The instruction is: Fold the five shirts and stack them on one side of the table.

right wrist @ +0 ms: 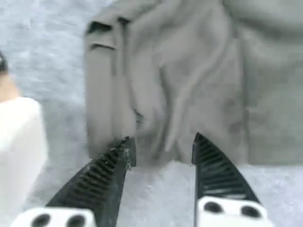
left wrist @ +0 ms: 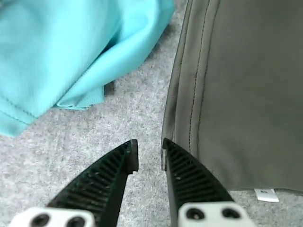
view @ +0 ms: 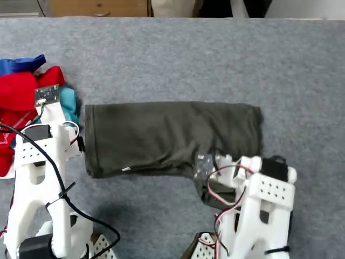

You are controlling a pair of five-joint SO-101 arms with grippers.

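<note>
- Risk: the layers of the olive shirt (view: pixel 172 135) could be pulled apart if only the top one were pinched by the left pincer (left wrist: pixel 149 152), seen narrowly open and empty at its end edge.
- The right pincer (right wrist: pixel 161 146) was seen wider open, empty, at the near edge.
- The shirt was laid across the middle of the desk (view: pixel 215 59) as a long, creased band.

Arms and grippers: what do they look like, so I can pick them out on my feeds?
The left arm and right arm are white plastic with screw holes. A black cable loops down the left arm; thin red, white and black wires cross the right. The left gripper and right gripper each have two black, ridged, tapering fingers on white mounts.
</note>
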